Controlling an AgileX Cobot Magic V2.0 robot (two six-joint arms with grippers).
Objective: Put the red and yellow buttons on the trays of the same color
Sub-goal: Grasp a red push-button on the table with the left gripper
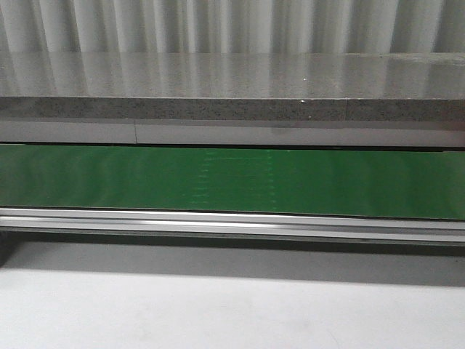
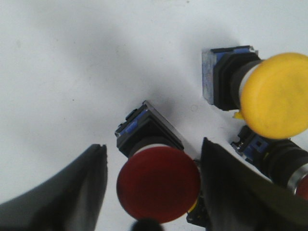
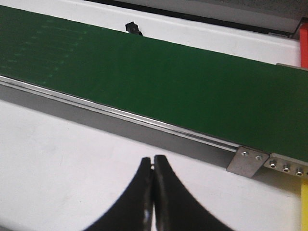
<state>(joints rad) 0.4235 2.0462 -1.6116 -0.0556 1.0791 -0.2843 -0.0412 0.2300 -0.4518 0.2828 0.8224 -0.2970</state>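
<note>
In the left wrist view a red button (image 2: 158, 184) with a black and blue base lies on the white table between the fingers of my left gripper (image 2: 153, 147). That gripper is open, with a gap between the left finger and the red cap. A yellow button (image 2: 276, 96) lies on its side beyond the right finger. Another button (image 2: 281, 161) with a black body is partly cut off at the frame edge. My right gripper (image 3: 154, 159) is shut and empty over bare white table. A red strip (image 3: 304, 45) and a yellow strip (image 3: 304, 207) show at the right wrist view's edge; whether they are trays I cannot tell.
A green conveyor belt (image 1: 232, 180) with a metal rail (image 1: 232, 222) crosses the front view, with a grey stone ledge (image 1: 232, 109) behind it. The belt (image 3: 168, 82) also runs ahead of my right gripper, ending at a metal bracket (image 3: 248, 161). Neither arm shows in the front view.
</note>
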